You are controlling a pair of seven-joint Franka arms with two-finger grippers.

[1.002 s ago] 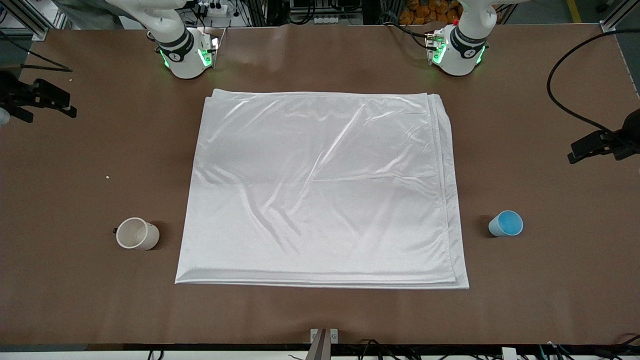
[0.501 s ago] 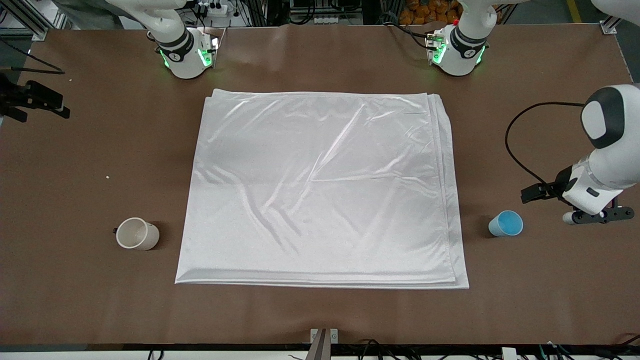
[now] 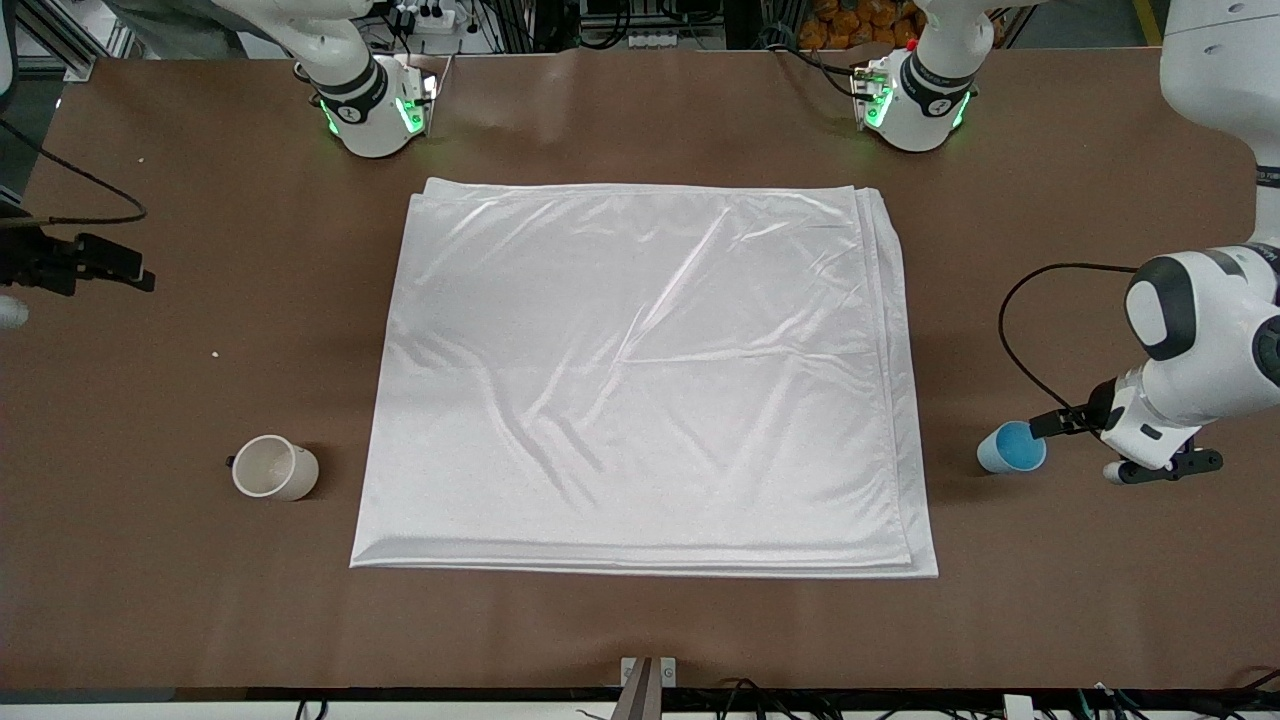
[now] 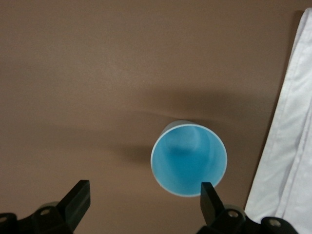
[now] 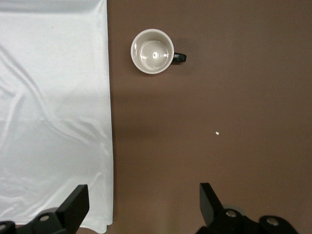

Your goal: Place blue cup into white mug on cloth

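The blue cup [image 3: 1011, 447] stands upright on the brown table, beside the cloth's edge toward the left arm's end. My left gripper [image 3: 1160, 468] is open and empty, up over the table just beside the cup. In the left wrist view the cup [image 4: 189, 158] lies ahead of my gripper [image 4: 145, 192], close to one fingertip [image 4: 207, 195]. The white mug [image 3: 272, 467] stands upright on the table at the right arm's end, off the cloth [image 3: 650, 370]. My right gripper [image 5: 144, 195] is open and empty, high over the table, with the mug [image 5: 152, 51] well ahead.
Both arm bases [image 3: 370, 110] [image 3: 915, 105] stand along the table's top edge. A black cable [image 3: 1010, 330] loops above the table by the left arm. A small crumb [image 3: 214, 353] lies on the table near the mug.
My left arm has swung into view and come down beside the blue cup. The right hand at the view's edge has shifted slightly. Cup, mug and cloth have not moved.
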